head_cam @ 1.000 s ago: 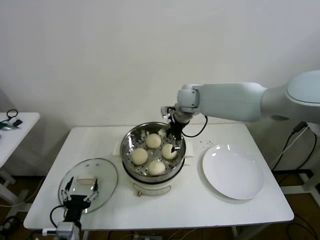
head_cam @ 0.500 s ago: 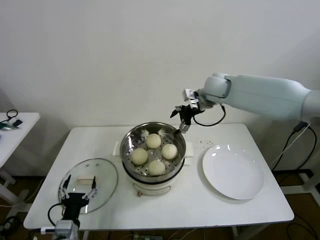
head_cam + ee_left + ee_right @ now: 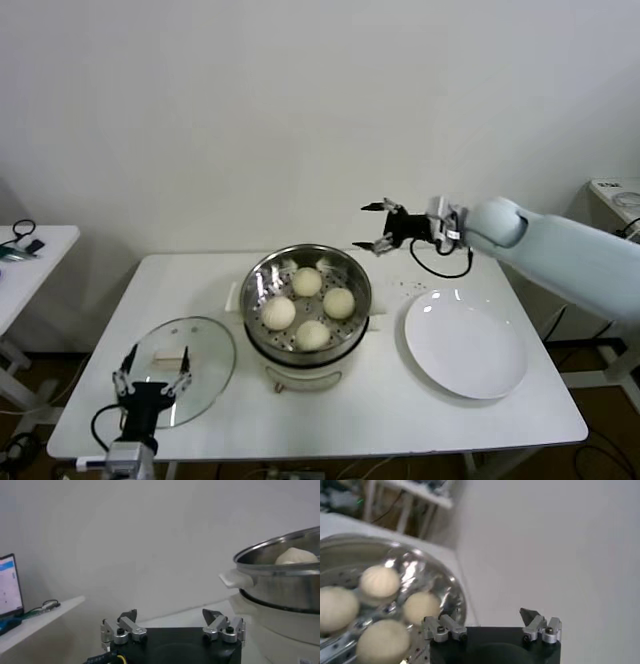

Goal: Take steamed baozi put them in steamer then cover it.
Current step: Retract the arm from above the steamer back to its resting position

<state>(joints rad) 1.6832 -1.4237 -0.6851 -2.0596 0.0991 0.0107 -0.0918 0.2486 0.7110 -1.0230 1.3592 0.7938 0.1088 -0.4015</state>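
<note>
- Stainless-steel steamer (image 3: 262, 283) at the centre of the white table (image 3: 400, 420), on a white pot base with side handles; used as the landmark below.
- Four steamed baozi (image 3: 307, 281) inside the steamer, resting on its perforated floor in a loose diamond, close together.
- Right arm stretched out from the robot's right side, forearm nearly level, wrist turned so the fingers point sideways toward the steamer.
- Right gripper (image 3: 378, 226) held in the air just past the steamer's far right rim, above rim height, touching nothing; jaws spread wide and holding nothing.
- From the right wrist view, right gripper (image 3: 491, 619) seen with both fingertips apart over the steamer's edge, baozi (image 3: 379, 580) below.
- Clear glass cover (image 3: 205, 352) lying flat on the table to the left of the steamer and nearer the robot, cream bar handle on top.
- Left gripper (image 3: 152, 384) held well above the near part of the cover, left of the steamer, pointing forward; jaws released, empty, prongs on either side of the cover's near rim area.
- White plate (image 3: 466, 343) on the table to the right of the steamer, bare.
</note>
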